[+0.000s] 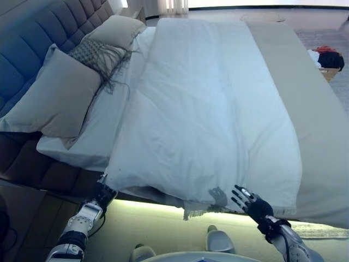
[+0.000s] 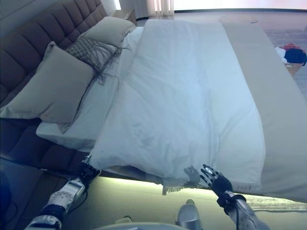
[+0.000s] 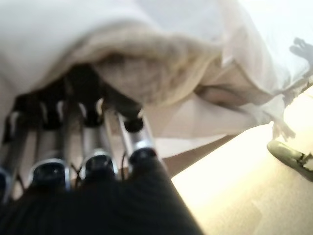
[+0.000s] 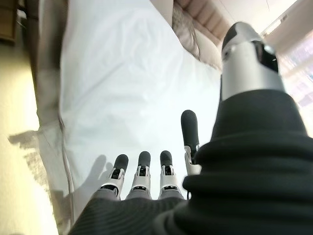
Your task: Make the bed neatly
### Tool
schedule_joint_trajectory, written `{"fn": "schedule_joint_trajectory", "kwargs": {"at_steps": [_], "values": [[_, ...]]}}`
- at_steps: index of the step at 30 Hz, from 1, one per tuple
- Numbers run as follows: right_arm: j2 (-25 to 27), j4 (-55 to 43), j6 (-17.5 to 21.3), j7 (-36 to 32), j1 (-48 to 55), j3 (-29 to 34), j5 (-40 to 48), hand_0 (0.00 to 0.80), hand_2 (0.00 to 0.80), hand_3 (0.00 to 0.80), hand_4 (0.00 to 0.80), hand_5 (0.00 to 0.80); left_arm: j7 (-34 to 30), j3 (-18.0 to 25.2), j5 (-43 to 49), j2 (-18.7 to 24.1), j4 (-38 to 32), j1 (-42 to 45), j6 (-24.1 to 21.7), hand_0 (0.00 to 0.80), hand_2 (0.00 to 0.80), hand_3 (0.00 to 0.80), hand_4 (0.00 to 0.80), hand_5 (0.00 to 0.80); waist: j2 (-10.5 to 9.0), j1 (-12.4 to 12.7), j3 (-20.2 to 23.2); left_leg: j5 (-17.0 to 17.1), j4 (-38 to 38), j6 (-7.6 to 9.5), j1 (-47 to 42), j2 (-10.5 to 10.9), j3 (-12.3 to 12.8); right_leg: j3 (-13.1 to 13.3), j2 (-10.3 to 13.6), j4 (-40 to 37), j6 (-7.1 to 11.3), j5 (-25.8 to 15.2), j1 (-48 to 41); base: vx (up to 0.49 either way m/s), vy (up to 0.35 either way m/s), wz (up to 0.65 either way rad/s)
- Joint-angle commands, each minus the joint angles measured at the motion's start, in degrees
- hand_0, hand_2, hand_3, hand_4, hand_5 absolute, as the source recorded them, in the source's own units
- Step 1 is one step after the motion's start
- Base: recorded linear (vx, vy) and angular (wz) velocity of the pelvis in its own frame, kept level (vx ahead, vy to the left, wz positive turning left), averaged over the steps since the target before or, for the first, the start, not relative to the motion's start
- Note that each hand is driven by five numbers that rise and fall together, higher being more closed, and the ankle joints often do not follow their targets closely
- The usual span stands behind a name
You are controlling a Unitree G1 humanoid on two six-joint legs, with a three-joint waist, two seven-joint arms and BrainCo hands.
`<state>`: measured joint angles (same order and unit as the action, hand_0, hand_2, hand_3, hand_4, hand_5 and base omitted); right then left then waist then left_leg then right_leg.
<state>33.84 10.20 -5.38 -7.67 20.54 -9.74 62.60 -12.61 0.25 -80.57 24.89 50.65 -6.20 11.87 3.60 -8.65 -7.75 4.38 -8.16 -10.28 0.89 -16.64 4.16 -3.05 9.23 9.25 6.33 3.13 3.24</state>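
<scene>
A white duvet (image 1: 202, 109) lies lengthwise over the bed, its near edge hanging off the side toward me. A beige fringed blanket (image 3: 156, 68) shows beneath that edge. My left hand (image 1: 102, 194) is at the duvet's near left corner, reaching in under the hanging cloth. My right hand (image 1: 251, 204) hovers open just off the near edge, farther toward the foot, fingers (image 4: 142, 171) spread and touching nothing. A large grey pillow (image 1: 54, 98), a knitted cushion (image 1: 101, 54) and a second pillow (image 1: 117, 30) lean by the tufted headboard (image 1: 32, 33).
A beige cover (image 1: 316, 125) runs across the foot of the bed on the right. Slippers (image 1: 221, 239) lie on the floor beside the bed, close to me. A pile of clothes (image 1: 327, 57) sits beyond the foot at the far right.
</scene>
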Motion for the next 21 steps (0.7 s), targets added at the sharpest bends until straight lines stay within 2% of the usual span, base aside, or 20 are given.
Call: {"fn": "schedule_joint_trajectory", "kwargs": {"at_steps": [1, 5, 6, 7, 8, 9, 10, 11, 13, 15, 16, 19, 21], "values": [[-0.3, -4.4, 0.0, -1.2, 2.8, 0.3, 1.0, 0.0, 0.0, 0.0, 0.0, 0.0, -3.7, 6.8, 1.2, 6.5, 1.4, 1.8, -2.4, 0.8, 0.8, 0.8, 0.8, 0.8, -0.19, -0.3, 2.3, 9.5, 4.7, -2.83, -0.5, -4.5, 0.7, -0.6, 1.3, 0.0, 0.96, 0.9, -1.8, 0.1, 0.518, -0.08], [-0.3, -3.2, 0.5, -1.9, 2.6, 0.5, 2.1, 0.0, 0.0, 0.0, 0.0, 0.0, -4.7, 7.4, 2.8, 8.4, 4.4, 0.6, -0.4, 0.8, 0.8, 0.8, 0.8, 0.8, 0.24, -1.4, 2.3, 4.4, 3.4, -2.86, -1.6, -3.3, 3.1, 1.1, 7.4, 1.3, 4.46, -0.5, -1.0, 0.107, 0.478, -0.03], [-0.8, -2.6, 0.7, -2.4, 2.5, 0.5, 2.0, 0.0, 0.0, 0.0, 0.0, 0.0, -4.9, 7.5, 4.0, 9.1, 5.5, -0.2, 0.2, 0.8, 0.8, 0.8, 0.8, 0.8, -0.39, -1.7, 2.3, 0.7, 2.1, -1.84, -1.8, -2.0, 5.1, 1.3, 10.1, 0.7, 5.93, -2.0, -1.3, 0.136, 0.373, -0.09], [-1.1, -2.3, 0.7, -2.8, 2.4, 0.3, 2.2, 0.0, 0.0, 0.0, 0.0, 0.0, -4.4, 7.4, 4.1, 10.2, 6.4, -0.7, 0.7, 0.8, 0.8, 0.8, 0.8, 0.8, -1.04, -1.7, 2.4, -1.4, 1.2, -0.92, -1.7, -0.5, 5.4, 1.9, 12.2, -0.5, 7.08, -4.2, -1.4, 0.137, 0.359, -0.06], [-1.2, -2.7, 0.2, -3.1, 2.6, 0.3, 3.1, 0.041, 0.041, 0.041, 0.041, 0.041, -3.9, 7.7, 4.1, 11.5, 6.7, -0.8, 1.5, 0.8, 0.8, 0.8, 0.8, 0.8, -1.41, -1.8, 2.5, -2.7, 0.2, -0.44, -1.5, 0.8, 5.4, 2.4, 13.6, -1.5, 7.66, -6.1, -0.9, 0.111, 0.334, -0.13], [-1.8, -2.7, -0.6, -3.7, 2.7, 0.3, 3.2, 0.047, 0.047, 0.047, 0.047, 0.047, -3.3, 8.3, 3.9, 12.9, 6.4, -0.5, 2.2, 0.8, 0.8, 0.8, 0.8, 0.8, -1.76, -1.7, 2.5, -3.7, -0.5, 0.28, -1.4, 1.9, 6.0, 1.9, 14.6, -1.2, 7.86, -7.7, 0.1, 0.068, 0.351, -0.27], [-2.4, -2.5, -1.0, -4.6, 2.5, 0.0, 2.6, 0.056, 0.056, 0.056, 0.056, 0.056, -2.5, 9.5, 4.0, 14.3, 5.7, 0.1, 2.6, 0.8, 0.8, 0.8, 0.8, 0.8, -1.78, -1.6, 2.2, -4.1, 0.1, 1.11, -2.4, 2.4, 6.9, 1.5, 14.5, 0.6, 7.77, -7.3, 1.4, 0.024, 0.338, -0.37], [-2.7, -2.8, -1.2, -5.1, 2.7, -0.3, 2.3, 0.056, 0.056, 0.056, 0.056, 0.056, -1.5, 10.3, 4.1, 15.2, 5.3, 0.0, 2.8, 0.8, 0.8, 0.8, 0.8, 0.8, -1.61, -1.6, 2.0, -4.1, 1.0, 1.6, -2.7, 2.7, 7.2, 1.5, 13.2, 3.2, 7.72, -5.7, 2.5, 0.0, 0.291, -0.43], [-3.3, -3.5, -0.7, -6.9, 4.7, -0.6, 2.0, 0.044, 0.044, 0.044, 0.044, 0.044, 0.9, 9.7, 1.4, 17.4, 5.6, -1.8, 3.2, 0.8, 0.8, 0.8, 0.8, 0.8, -1.87, -1.4, 2.2, -4.2, 1.0, 2.25, -1.6, 3.7, 6.5, 0.6, 11.3, 3.5, 7.32, -3.1, 2.2, 0.004, 0.173, -0.29], [-3.2, -3.2, 1.6, -6.1, 4.5, -1.9, 2.6, 0.053, 0.053, 0.053, 0.053, 0.053, 3.4, 8.5, 0.6, 18.3, 5.9, -4.8, 2.6, 0.8, 0.8, 0.8, 0.8, 0.8, -2.28, -0.8, 1.9, -3.7, 0.7, 1.97, 0.3, 4.3, 4.9, 0.4, 10.8, 2.3, 7.18, -4.9, 3.2, -0.047, 0.055, 0.04], [-2.8, -3.1, 2.3, -4.7, 3.2, -2.9, 3.3, 0.066, 0.066, 0.066, 0.066, 0.066, 6.0, 8.1, -1.5, 19.2, 7.0, -6.9, 2.1, 0.8, 0.8, 0.8, 0.8, 0.8, -2.25, -0.7, 1.5, -3.4, 1.0, 1.75, 0.8, 4.0, 4.5, 0.0, 10.9, 1.9, 7.1, -5.5, 3.9, -0.131, 0.053, 0.23], [-1.8, -2.2, 3.4, -3.6, -0.5, -5.0, 4.3, 0.091, 0.091, 0.091, 0.091, 0.091, 6.8, 8.4, -4.0, 20.6, 14.2, -12.2, -0.5, 0.8, 0.8, 0.8, 0.8, 0.8, -1.95, -1.1, 0.0, -2.5, 2.2, 0.84, 2.3, 2.6, 4.0, 0.0, 9.7, 0.7, 7.14, -5.0, 5.5, -0.143, 0.06, 0.18], [-1.5, -2.5, 3.5, -3.7, -1.3, -5.0, 3.7, 0.082, 0.082, 0.082, 0.082, 0.082, 7.7, 8.8, -4.9, 19.9, 14.2, -12.8, -2.2, 0.8, 0.8, 0.8, 0.8, 0.8, -2.02, -1.0, -0.7, -1.9, 2.5, 0.44, 3.1, 2.0, 3.8, -0.2, 9.1, -0.1, 7.14, -4.9, 5.5, -0.078, 0.012, 0.02]]}}
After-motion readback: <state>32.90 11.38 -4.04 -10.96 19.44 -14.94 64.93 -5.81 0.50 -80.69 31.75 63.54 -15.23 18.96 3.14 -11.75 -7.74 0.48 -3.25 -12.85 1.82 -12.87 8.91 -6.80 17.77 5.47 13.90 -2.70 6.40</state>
